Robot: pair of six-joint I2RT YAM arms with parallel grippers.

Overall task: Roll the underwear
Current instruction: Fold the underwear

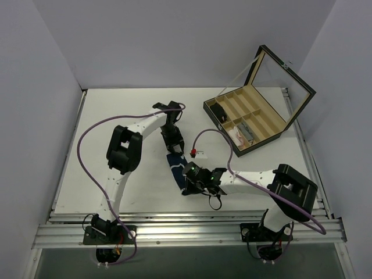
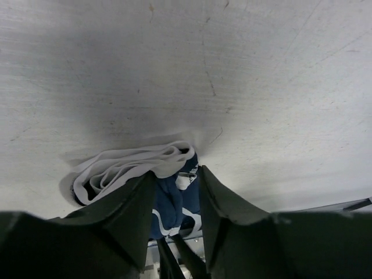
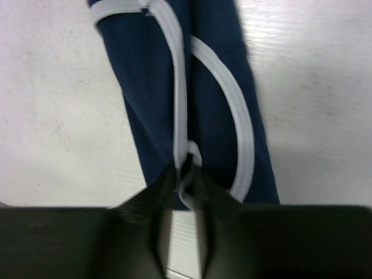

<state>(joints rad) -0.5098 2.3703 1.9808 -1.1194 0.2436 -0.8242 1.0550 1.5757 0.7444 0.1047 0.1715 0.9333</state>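
The underwear [image 1: 175, 165] is a dark navy garment with white trim, stretched as a long narrow strip on the white table between my two grippers. My left gripper [image 1: 173, 145] is at its far end. In the left wrist view the left gripper [image 2: 177, 180] is shut on the navy fabric [image 2: 170, 200], with the white waistband [image 2: 128, 165] folded in layers just beyond the fingertips. My right gripper [image 1: 190, 175] is at the near end. In the right wrist view the right gripper [image 3: 186, 171] is shut on the white trim where the strip [image 3: 148, 87] ends.
A wooden divided box [image 1: 263, 124] with its lid open stands at the back right, holding a white-and-pink cloth bundle [image 1: 241, 135] and a small black item [image 1: 219, 110]. The small white and red thing right of the underwear is part of my right arm. Metal rails [image 1: 186, 228] run along the near edge.
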